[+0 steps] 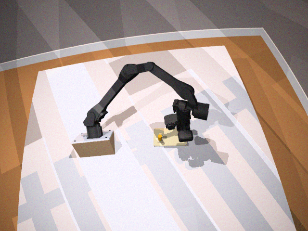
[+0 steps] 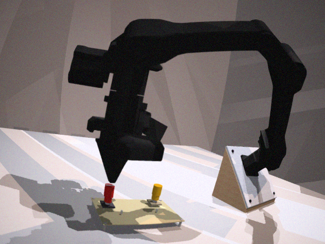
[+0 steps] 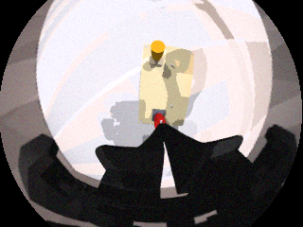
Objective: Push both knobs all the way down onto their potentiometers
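Observation:
The yellow-tan circuit board (image 1: 171,142) (image 2: 131,203) (image 3: 151,87) stands on short legs. The red knob (image 2: 108,193) (image 3: 159,120) stands nearly upright over its dark potentiometer (image 2: 107,205); a short pale stretch of shaft shows beneath it. The yellow knob (image 1: 160,137) (image 2: 157,192) (image 3: 157,47) stands over a pale potentiometer (image 2: 154,203), leaning slightly in the exterior view, with a little pale shaft showing below. My gripper (image 2: 112,181) (image 3: 162,127) is shut and empty, its tips just above the red knob's top; a small gap shows. In the top view, the arm hides the red knob.
The arm's base stands on a wooden block (image 1: 96,149) (image 2: 223,178) with a white sloped top, off the yellow knob's side of the board. Small pins (image 2: 121,212) stick up from the board. Shadows of the arm lie across the board and table.

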